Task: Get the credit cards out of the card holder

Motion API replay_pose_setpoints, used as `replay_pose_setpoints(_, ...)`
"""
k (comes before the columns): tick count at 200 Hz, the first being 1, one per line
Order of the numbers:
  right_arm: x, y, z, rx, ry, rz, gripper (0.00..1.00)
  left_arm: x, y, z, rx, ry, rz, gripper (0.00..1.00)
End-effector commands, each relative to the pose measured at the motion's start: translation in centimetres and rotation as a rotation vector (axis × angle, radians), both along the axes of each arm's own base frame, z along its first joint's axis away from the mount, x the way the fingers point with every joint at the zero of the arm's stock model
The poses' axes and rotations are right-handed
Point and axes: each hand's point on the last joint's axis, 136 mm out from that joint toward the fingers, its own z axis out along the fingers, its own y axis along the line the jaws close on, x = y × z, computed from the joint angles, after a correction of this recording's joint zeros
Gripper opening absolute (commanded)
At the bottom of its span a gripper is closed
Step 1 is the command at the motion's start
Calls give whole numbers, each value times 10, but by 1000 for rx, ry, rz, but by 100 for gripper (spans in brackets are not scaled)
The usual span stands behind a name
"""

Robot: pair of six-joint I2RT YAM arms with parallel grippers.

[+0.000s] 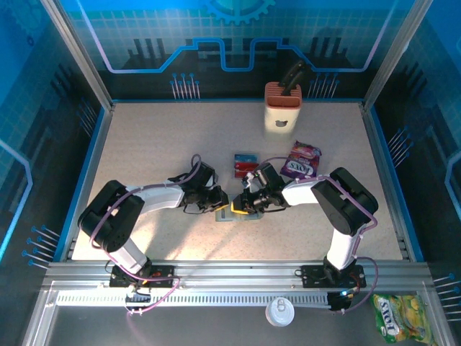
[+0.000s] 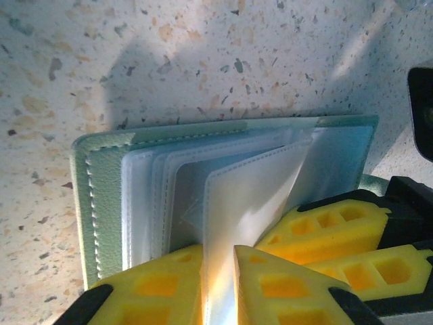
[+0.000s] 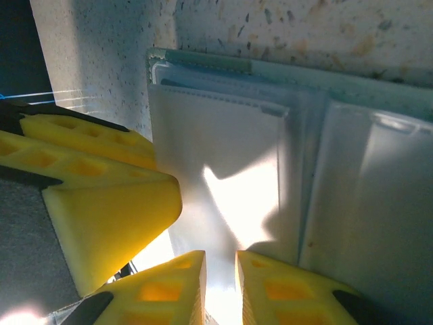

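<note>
The card holder (image 2: 101, 196) lies open on the speckled table, with a grey-green cover and several clear plastic sleeves fanned out. My left gripper (image 2: 218, 256) is part open around one upright clear sleeve. My right gripper (image 3: 220, 264) is part open at another sleeve of the card holder (image 3: 230, 135) from the opposite side. From above, both grippers (image 1: 222, 201) (image 1: 243, 202) meet over the card holder (image 1: 225, 215) at the table's middle. A red and a blue credit card (image 1: 245, 164) lie together on the table just behind them. The sleeves I see look empty.
A crinkled purple snack packet (image 1: 301, 160) lies right of the cards. A tall orange-and-cream block (image 1: 282, 105) stands at the back. The right gripper's yellow fingers (image 2: 331, 233) crowd the holder's right side; the left gripper's fingers (image 3: 101, 196) sit close on the other.
</note>
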Motion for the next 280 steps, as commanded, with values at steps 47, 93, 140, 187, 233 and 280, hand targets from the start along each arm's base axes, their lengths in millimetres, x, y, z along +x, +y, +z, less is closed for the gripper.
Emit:
replay_pose_setpoints(47, -11, -15, 1, -59, 35, -20, 23, -2, -7, 14, -55, -7, -6, 17)
replay_pose_setpoints(93, -5, -26, 24, -140, -32, -3, 25, -2, -15, 29, -83, -20, -26, 18)
replay_pose_setpoints(140, 1, -41, 47, -196, -103, -12, 26, -3, -32, 37, -91, -29, -64, 18)
replay_pose_setpoints(187, 4, -54, 58, -207, -131, -41, 26, 2, -49, 37, -97, -25, -91, 17)
replay_pose_setpoints(233, 3, -67, 63, -226, -149, -66, 26, 5, -66, 34, -110, -12, -121, 16)
replay_pose_setpoints(280, 0, -73, 63, -229, -145, -72, 27, 7, -82, 30, -120, -4, -150, 16)
